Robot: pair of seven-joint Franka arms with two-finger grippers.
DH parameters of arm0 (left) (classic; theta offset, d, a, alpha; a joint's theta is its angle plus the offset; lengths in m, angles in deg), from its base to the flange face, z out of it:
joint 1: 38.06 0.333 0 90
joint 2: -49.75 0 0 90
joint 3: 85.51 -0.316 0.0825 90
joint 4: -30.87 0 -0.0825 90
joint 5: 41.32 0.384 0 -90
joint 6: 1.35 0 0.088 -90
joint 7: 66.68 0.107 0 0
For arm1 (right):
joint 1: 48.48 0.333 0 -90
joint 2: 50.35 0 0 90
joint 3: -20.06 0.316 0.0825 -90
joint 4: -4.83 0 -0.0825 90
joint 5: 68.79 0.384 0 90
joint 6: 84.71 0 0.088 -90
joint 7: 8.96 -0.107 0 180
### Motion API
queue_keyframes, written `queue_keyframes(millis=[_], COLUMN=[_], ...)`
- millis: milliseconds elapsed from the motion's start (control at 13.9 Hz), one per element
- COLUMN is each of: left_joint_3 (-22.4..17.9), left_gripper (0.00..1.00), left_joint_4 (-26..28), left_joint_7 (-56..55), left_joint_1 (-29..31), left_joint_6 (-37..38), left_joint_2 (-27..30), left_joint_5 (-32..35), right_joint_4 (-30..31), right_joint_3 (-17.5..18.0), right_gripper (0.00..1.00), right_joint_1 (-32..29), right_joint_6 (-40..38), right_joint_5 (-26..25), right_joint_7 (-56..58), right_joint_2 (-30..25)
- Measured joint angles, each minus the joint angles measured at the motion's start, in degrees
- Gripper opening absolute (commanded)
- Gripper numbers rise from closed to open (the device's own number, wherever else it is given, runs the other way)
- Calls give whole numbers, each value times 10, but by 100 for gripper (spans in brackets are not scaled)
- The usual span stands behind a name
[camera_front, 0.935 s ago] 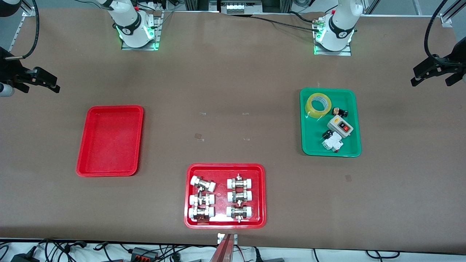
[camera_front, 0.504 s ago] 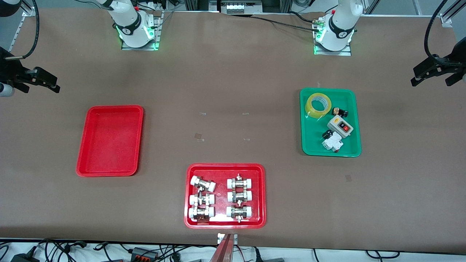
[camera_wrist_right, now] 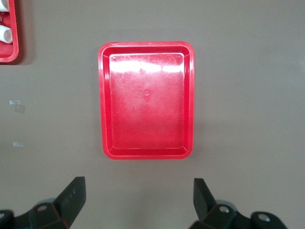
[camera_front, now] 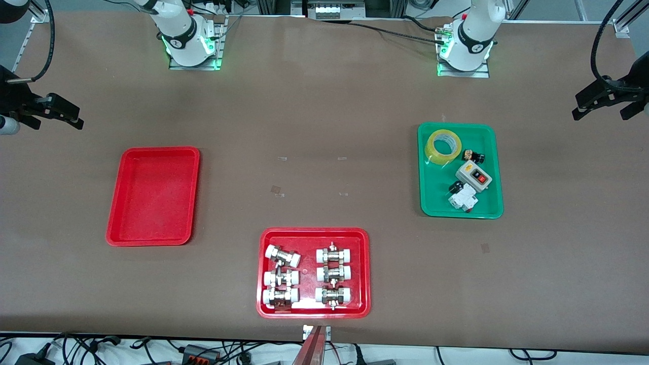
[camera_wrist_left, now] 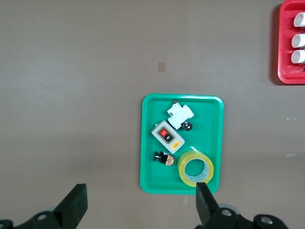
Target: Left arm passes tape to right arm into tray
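Observation:
The yellow tape roll (camera_front: pixel 430 151) lies flat in the green tray (camera_front: pixel 436 203), at the tray's end farthest from the front camera. It also shows in the left wrist view (camera_wrist_left: pixel 182 168). My left gripper (camera_front: pixel 602 109) hangs open and empty, high over the table at the left arm's end, beside the green tray; one open fingertip overlaps the tape in its own view (camera_wrist_left: pixel 140 188). The plain red tray (camera_front: pixel 152 195) lies empty toward the right arm's end (camera_wrist_right: pixel 147 100). My right gripper (camera_front: pixel 53 119) (camera_wrist_right: pixel 138 183) hangs open and empty, high near that tray.
The green tray (camera_wrist_left: pixel 152 176) also holds a grey switch box (camera_front: pixel 474 176), a white breaker (camera_front: pixel 462 197) and a small dark part (camera_front: pixel 474 155). A wider red tray (camera_front: pixel 313 235) with several pipe fittings lies nearest the front camera, mid-table.

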Motion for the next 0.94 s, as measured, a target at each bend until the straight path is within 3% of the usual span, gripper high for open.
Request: queue_keyframes(millis=[144, 432, 935], left_joint_3=[0, 11, 34], left_gripper=[100, 100, 100], left_joint_4=[7, 76, 326], left_joint_7=[0, -1, -3], left_joint_1=[-1, -7, -7], left_joint_6=[2, -12, -253], left_joint_2=[-1, -9, -37], left_joint_5=[0, -16, -53], right_joint_4=[-1, -3, -3], right_joint_3=[0, 0, 0], right_gripper=[100, 100, 100], right_joint_1=[0, 0, 0], right_joint_6=[0, 0, 0], right_joint_5=[0, 0, 0], right_joint_7=[0, 0, 0], right_joint_2=[0, 0, 0])
